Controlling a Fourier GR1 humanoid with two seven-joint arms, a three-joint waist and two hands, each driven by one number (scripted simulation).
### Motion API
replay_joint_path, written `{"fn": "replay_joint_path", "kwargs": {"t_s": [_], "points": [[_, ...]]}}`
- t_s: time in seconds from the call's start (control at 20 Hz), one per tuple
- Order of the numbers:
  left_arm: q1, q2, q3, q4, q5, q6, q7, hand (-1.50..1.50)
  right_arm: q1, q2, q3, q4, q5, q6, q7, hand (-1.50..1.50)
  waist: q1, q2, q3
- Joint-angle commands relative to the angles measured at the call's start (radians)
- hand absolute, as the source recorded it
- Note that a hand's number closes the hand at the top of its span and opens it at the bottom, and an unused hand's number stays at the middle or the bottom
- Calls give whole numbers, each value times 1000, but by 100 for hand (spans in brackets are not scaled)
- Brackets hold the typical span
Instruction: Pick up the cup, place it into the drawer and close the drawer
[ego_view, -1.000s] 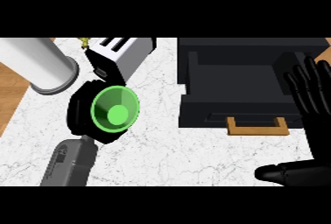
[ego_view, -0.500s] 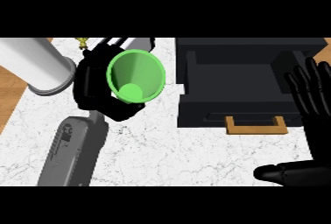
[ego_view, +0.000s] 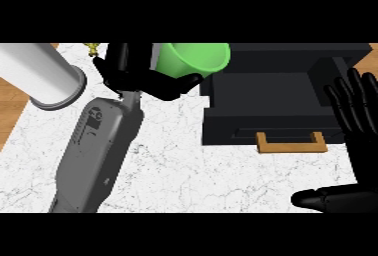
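My left hand is curled round the green cup and holds it up near the top of the head view, just left of the black drawer. The cup is tilted, and my fingers hide its left side. The drawer stands pulled out, its wooden handle facing me. At the right edge my right hand rests open with its fingers up, beside the drawer's right side.
A white cylinder stands upright at the upper left, close to my left hand. The counter's marble top spreads below the drawer. A wooden strip shows at the far left edge.
My left arm has stretched forward and to the right, lifting the cup from the counter's left part up to the drawer's left edge. The right hand has not moved.
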Motion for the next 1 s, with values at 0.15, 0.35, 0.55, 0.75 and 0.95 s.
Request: {"fn": "replay_joint_path", "kwargs": {"t_s": [0.15,0.35,0.55,0.75,0.95], "points": [[-163,-1,-44,140,21,87,44,150,-6,3,9,-17,12,-15,29,-150,-2,0,0],[-262,-1,-37,337,32,91,-28,150,-13,-15,-7,-19,-5,3,29,-150,-10,3,0],[-333,-1,-94,447,87,162,-61,150,8,-21,-25,5,-26,34,-18,-150,-16,4,1],[-421,-1,-124,583,148,190,-126,150,-2,-4,-4,17,-6,16,-9,-150,-24,6,0],[-452,-1,-149,691,207,190,-162,150,2,-2,5,-16,-1,17,-15,-150,-30,7,0]]}}
